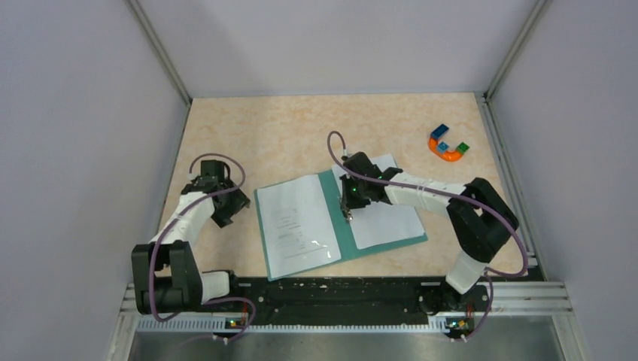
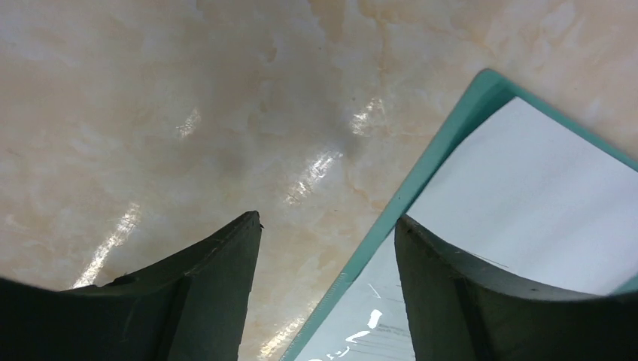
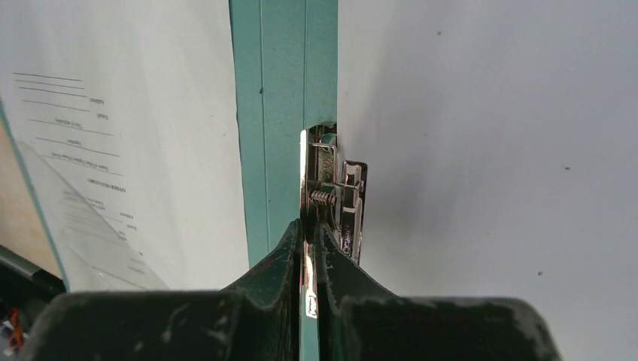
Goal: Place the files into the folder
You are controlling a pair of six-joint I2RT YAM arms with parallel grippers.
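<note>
The teal folder (image 1: 336, 226) lies open at the table's middle. The printed sheet (image 1: 295, 222) lies on its left half under a glossy clear cover. The nearly blank sheet (image 1: 387, 218) lies on its right half. My right gripper (image 1: 347, 212) is over the spine. In the right wrist view it (image 3: 308, 226) is shut on the lever of the metal clip (image 3: 340, 195), with the spine (image 3: 282, 113), printed sheet (image 3: 135, 113) and blank sheet (image 3: 489, 150) alongside. My left gripper (image 1: 235, 201) is open and empty at the folder's far left corner; its view (image 2: 327, 222) shows the folder edge (image 2: 421, 173).
A small multicoloured horseshoe toy (image 1: 448, 143) lies at the far right of the beige table (image 1: 301, 128). Grey walls with metal rails close in the table on the left, back and right. The arm bases sit on the rail at the near edge.
</note>
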